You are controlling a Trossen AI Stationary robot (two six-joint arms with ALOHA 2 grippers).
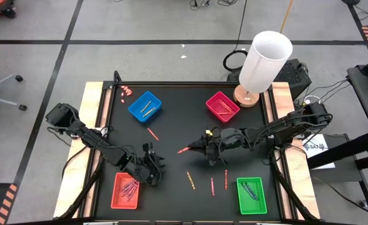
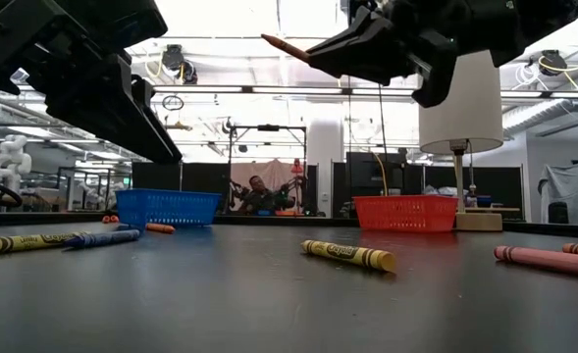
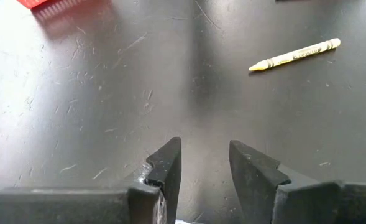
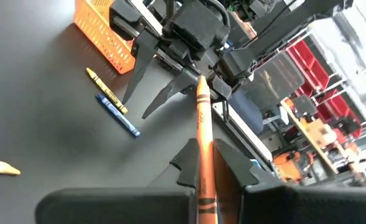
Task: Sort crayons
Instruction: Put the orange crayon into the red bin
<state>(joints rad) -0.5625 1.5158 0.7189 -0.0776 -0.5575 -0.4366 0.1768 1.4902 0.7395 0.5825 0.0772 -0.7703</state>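
My right gripper [image 1: 197, 147] hovers above the middle of the black table, shut on an orange-red crayon [image 1: 185, 150]. My left gripper [image 1: 152, 164] hangs open over bare table beside the red tray [image 1: 125, 190], nothing between its fingers [image 3: 170, 163]. Loose crayons lie flat on the table: a red one [image 1: 152, 133], a yellow one [image 1: 190, 180], and two red ones [image 1: 212, 186] [image 1: 226, 178]. In the left wrist view a yellow crayon [image 3: 294, 55] lies ahead of the open fingers. Crayons also lie in the blue tray [image 1: 145, 106], the magenta tray [image 1: 222, 106] and the green tray [image 1: 252, 195]. My right gripper pinches the crayon's rear part [image 4: 202, 144] between its two fingers. The fingers come nearly level from the table's right and lie along the crayon. Its pointed front end [image 4: 201, 87] sticks out past the fingertips toward the table's left. The crayon is lifted clear of the table [image 2: 284, 46].
A white lamp [image 1: 265, 62] on a wooden base stands at the far right corner. Tiny pink-red bits [image 1: 127, 91] lie at the far left corner. A yellow crayon [image 4: 102, 84] and a blue crayon [image 4: 117, 115] lie together under my left arm.
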